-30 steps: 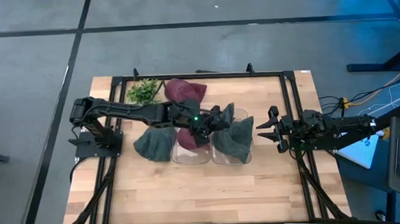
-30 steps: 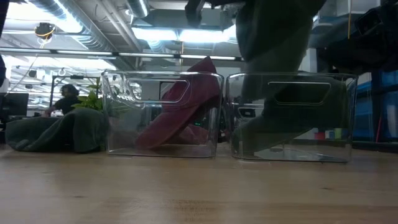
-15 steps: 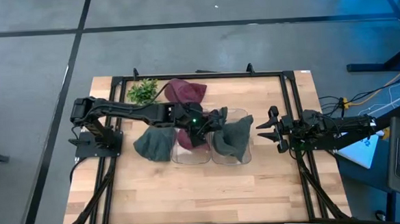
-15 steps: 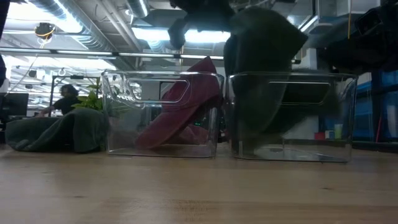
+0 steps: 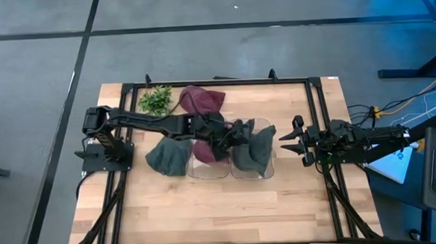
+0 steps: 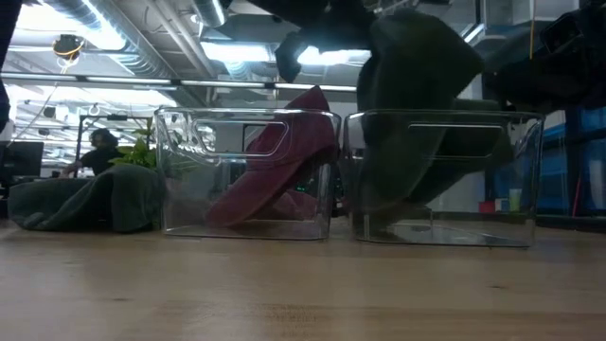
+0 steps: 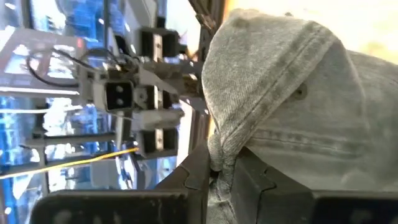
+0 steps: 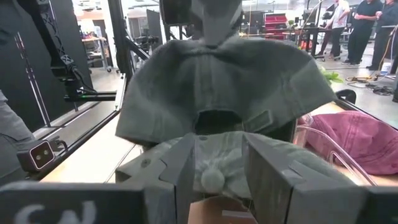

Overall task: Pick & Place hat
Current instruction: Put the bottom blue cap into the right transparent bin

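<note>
My left gripper (image 5: 237, 133) reaches over two clear bins at mid-table and is shut on a grey hat (image 5: 254, 150), which hangs into the right bin (image 6: 526, 180). The low view shows the grey hat (image 6: 417, 114) partly above the rim and partly inside. A maroon hat (image 6: 275, 170) leans in the left bin (image 6: 185, 189). A second grey hat (image 5: 167, 156) lies on the table left of the bins. My right gripper (image 5: 288, 139) waits open at the table's right, level with the bins, holding nothing. My left gripper pinches a bunched fold of the grey hat's cloth (image 7: 217, 152) between its two fingers (image 7: 196, 177). The fingers come from the table's left, slanting down. The hat hangs below and ahead of them, its lower part (image 6: 388, 213) inside the right bin.
Another maroon hat (image 5: 202, 99) and a green leafy plant (image 5: 155, 100) lie near the far edge. A black frame (image 5: 319, 124) runs around the work area. Bare wood (image 5: 223, 211) spreads in front of the bins. People stand in the room beyond.
My left gripper has gone down over the right bin, still shut on the grey hat. The hat has sunk with it, and more of it now sits below the bin's rim, spreading out inside.
</note>
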### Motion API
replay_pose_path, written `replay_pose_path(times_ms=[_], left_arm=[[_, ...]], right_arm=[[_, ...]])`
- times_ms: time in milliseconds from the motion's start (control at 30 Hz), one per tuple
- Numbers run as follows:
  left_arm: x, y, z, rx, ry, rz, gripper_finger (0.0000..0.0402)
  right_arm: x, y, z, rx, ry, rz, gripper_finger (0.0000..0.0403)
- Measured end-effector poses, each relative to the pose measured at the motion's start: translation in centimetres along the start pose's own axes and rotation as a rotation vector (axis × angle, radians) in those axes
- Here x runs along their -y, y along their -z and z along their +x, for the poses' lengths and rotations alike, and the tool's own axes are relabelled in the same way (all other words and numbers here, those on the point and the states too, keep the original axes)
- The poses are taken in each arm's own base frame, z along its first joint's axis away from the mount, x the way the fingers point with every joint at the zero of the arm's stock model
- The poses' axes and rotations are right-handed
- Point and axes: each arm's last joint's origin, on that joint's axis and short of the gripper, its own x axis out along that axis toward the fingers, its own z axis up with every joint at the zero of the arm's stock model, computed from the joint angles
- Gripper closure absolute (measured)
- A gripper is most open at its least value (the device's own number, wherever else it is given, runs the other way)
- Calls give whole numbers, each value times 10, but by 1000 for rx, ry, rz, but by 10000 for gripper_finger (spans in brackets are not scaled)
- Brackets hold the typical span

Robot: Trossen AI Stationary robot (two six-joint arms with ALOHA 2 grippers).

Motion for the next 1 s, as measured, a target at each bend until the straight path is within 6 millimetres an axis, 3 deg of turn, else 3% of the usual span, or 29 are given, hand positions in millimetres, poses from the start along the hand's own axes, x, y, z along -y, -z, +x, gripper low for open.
replay_pose_path(times_ms=[667, 867, 1000], left_arm=[[31, -2, 60, 89, -75, -107, 367], [42, 1, 77, 87, -103, -180, 343], [42, 1, 77, 55, -119, -195, 333]], right_arm=[[0, 1, 1, -10, 1, 0, 272], [0, 1, 1, -10, 0, 0, 272], [0, 1, 1, -10, 1, 0, 272]])
